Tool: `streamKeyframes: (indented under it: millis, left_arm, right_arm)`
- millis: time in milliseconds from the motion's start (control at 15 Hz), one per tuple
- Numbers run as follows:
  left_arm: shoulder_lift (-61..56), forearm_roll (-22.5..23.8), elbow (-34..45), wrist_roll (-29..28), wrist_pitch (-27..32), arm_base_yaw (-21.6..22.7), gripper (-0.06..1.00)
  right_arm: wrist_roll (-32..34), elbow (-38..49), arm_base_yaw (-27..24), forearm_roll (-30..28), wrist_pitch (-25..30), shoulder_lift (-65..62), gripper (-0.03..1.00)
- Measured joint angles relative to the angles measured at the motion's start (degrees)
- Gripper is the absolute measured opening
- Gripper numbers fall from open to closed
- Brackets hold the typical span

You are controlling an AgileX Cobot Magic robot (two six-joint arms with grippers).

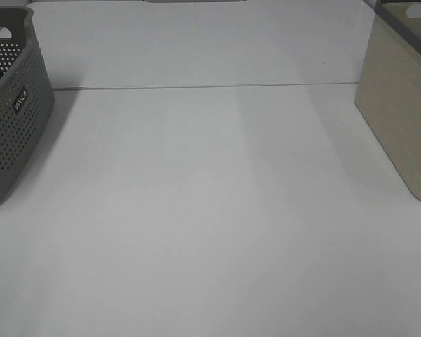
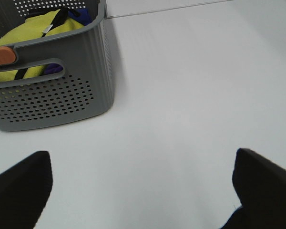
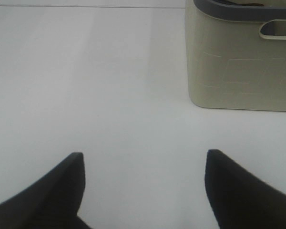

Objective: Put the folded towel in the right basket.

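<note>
Baskets stand at both sides of a white table point(image 1: 210, 210). At nine to ten o'clock in the high view sits the grey perforated basket point(image 1: 10, 105); the left wrist view shows it holding a yellow cloth point(image 2: 33, 33), something dark blue or purple beside that, and an orange piece point(image 2: 2, 56) at its rim. I cannot tell whether the yellow cloth is the folded towel. The left gripper point(image 2: 143, 191) hangs over bare table near this basket, its dark fingers point(image 2: 21, 186) spread wide with nothing between them. At two to three o'clock stands the beige basket point(image 1: 400, 105) with a dark rim. The right gripper point(image 3: 143, 191) hangs near it, likewise wide apart and holding nothing.
</note>
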Motion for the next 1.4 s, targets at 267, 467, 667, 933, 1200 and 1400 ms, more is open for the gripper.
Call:
streamKeyframes:
  millis: [267, 467, 667, 933, 1200, 1400]
  left_arm:
    - [0.0, 0.0, 0.0, 0.0, 0.0, 0.0, 0.98]
    - [0.0, 0.0, 0.0, 0.0, 0.0, 0.0, 0.98]
    - [0.0, 0.0, 0.0, 0.0, 0.0, 0.0, 0.98]
    - [0.0, 0.0, 0.0, 0.0, 0.0, 0.0, 0.98]
    - [0.0, 0.0, 0.0, 0.0, 0.0, 0.0, 0.98]
    - [0.0, 0.0, 0.0, 0.0, 0.0, 0.0, 0.98]
  right_arm:
    - [0.0, 0.0, 0.0, 0.8, 0.0, 1.4, 0.68]
    - [0.0, 0.0, 0.0, 0.9, 0.0, 1.4, 0.68]
    - [0.0, 0.0, -0.1, 0.9, 0.0, -0.2, 0.68]
    - [0.0, 0.0, -3.6, 1.0, 0.0, -0.9, 0.68]
    - [0.0, 0.0, -1.9, 1.5, 0.0, -0.9, 0.68]
    - [0.0, 0.0, -1.4, 2.0, 0.0, -0.9, 0.68]
